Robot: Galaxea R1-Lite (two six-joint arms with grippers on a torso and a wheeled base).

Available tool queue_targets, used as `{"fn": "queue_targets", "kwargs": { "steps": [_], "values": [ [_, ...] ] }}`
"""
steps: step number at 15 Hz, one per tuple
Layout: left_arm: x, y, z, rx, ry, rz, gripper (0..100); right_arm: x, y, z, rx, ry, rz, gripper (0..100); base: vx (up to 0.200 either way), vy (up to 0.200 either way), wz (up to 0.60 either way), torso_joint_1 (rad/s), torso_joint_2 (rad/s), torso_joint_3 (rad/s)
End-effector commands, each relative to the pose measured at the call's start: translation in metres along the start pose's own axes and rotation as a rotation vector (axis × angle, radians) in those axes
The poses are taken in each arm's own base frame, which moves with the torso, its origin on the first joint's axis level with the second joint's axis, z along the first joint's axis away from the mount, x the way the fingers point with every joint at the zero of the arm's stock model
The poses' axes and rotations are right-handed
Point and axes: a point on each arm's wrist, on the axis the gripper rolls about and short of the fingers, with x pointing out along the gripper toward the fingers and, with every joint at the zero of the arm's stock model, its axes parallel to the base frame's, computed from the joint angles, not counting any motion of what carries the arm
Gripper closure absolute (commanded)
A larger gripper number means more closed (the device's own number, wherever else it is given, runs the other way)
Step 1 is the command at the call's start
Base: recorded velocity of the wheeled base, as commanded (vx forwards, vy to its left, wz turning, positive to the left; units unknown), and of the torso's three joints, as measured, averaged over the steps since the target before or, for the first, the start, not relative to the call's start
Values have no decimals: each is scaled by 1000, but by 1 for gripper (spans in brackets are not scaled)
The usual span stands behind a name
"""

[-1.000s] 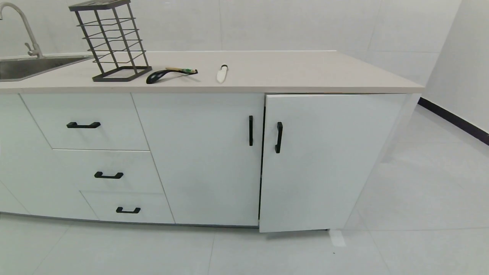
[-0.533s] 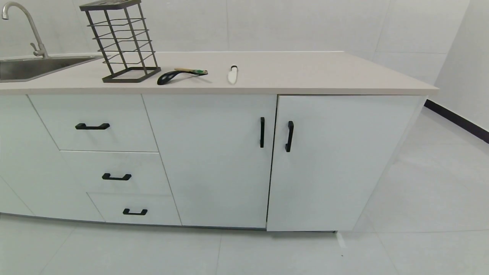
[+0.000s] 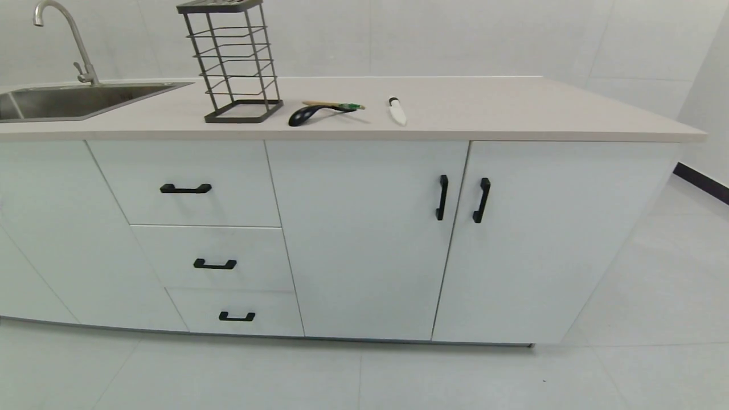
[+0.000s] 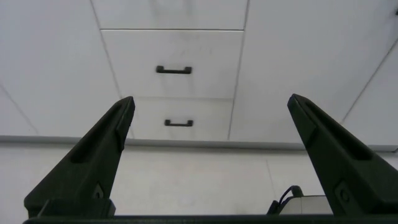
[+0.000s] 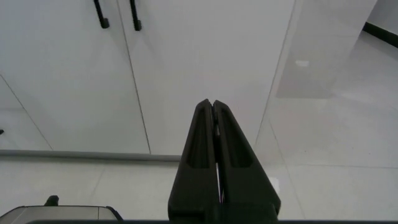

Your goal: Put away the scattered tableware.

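- Head view: one table (image 3: 512, 108) carried three loose utensils. These were one black spoon (image 3: 302, 115), one wooden-handled utensil (image 3: 336, 105) with a green tip lying against the spoon's handle, and one white knife (image 3: 397, 111) near them on the robot's right.
- All three lay close to the table's front edge and well apart from its right end.
- One wire rack (image 3: 239, 62) stood upright just left of the spoon; one sink (image 3: 85, 97) with one faucet (image 3: 74, 40) sat farther left.
- Below the table were three drawers, the top drawer handle (image 3: 185, 188) uppermost, and two closed doors whose handles (image 3: 442, 197) stood side by side.
- Left wrist view: the left gripper (image 4: 211, 102) was released, its fingers spread wide and holding nothing, and it faced two lower drawer handles (image 4: 173, 70) above the floor (image 4: 186, 180).
- Right wrist view: the right gripper (image 5: 212, 109) was clenched with its fingers pressed together on nothing, low before the right door (image 5: 205, 56).
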Motion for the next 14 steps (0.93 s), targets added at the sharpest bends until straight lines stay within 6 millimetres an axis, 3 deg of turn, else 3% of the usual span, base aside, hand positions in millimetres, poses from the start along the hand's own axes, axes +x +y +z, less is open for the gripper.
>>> {"fn": "queue_targets", "kwargs": {
  "steps": [1,3,6,14],
  "values": [
    [0,0,0,0,1,0,0,0,0,0,-1,7,0,100,200,200,600,7,7,-2],
    [0,0,0,0,1,0,0,0,0,0,-4,5,4,100,0,0,600,-2,0,-2],
    [0,0,0,-2,1,2,0,0,0,0,4,3,4,100,0,0,0,0,0,0],
    [0,0,0,0,1,0,0,1,0,0,5,7,4,100,200,50,0,2,2,2]
  ]
}}
